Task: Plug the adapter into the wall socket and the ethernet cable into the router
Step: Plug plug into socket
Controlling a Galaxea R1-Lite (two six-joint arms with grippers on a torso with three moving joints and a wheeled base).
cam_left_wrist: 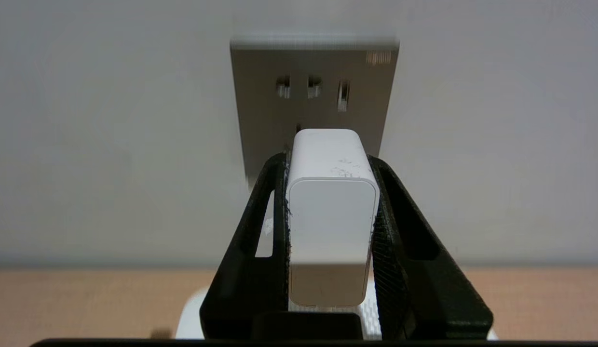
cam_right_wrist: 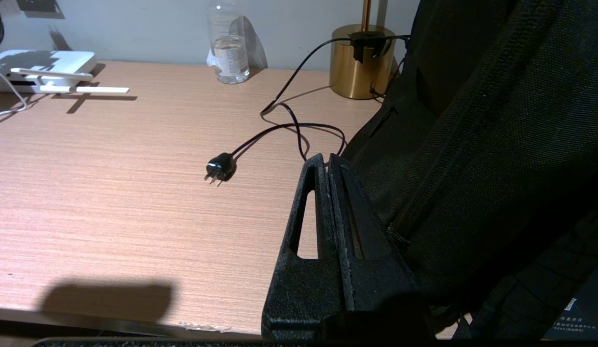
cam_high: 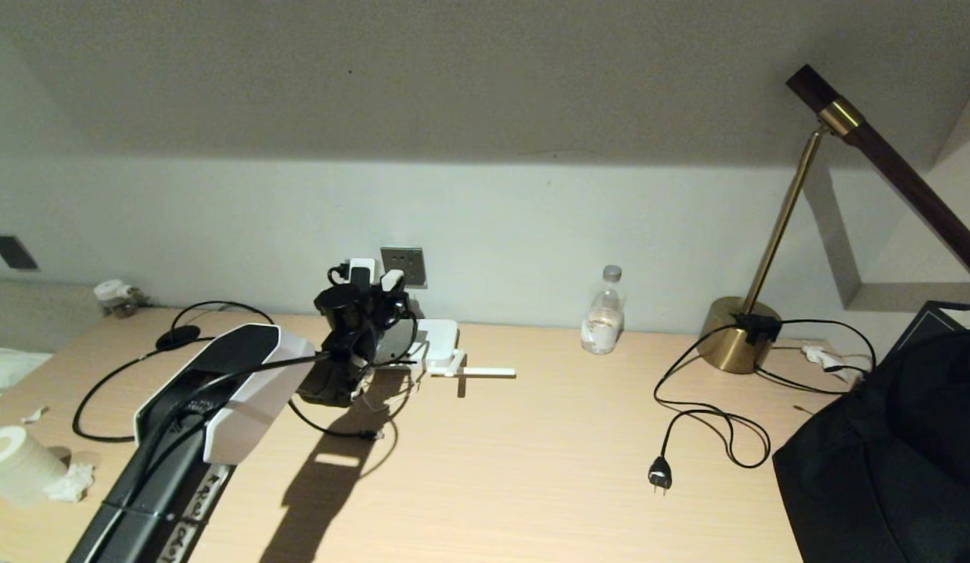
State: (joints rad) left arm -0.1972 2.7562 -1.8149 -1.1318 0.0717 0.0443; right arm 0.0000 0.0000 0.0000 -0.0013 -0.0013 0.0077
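1. Head view: left gripper raised at centre-left beside wall socket, above router on worktop.
2. Left wrist view: jaws clamped on white adapter, close before socket.
3. Right wrist view: right gripper bottom centre, jaws closed, empty, beside black bag.

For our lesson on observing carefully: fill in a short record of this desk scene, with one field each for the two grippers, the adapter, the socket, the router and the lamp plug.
left gripper: shut on the adapter, held up at the wall
adapter: white block, close in front of the wall socket; seating hidden
wall socket: grey faceplate, upper pin holes empty
router: on the desk below the socket
right gripper: shut, empty, beside a black bag
lamp plug: lying unplugged on the desk
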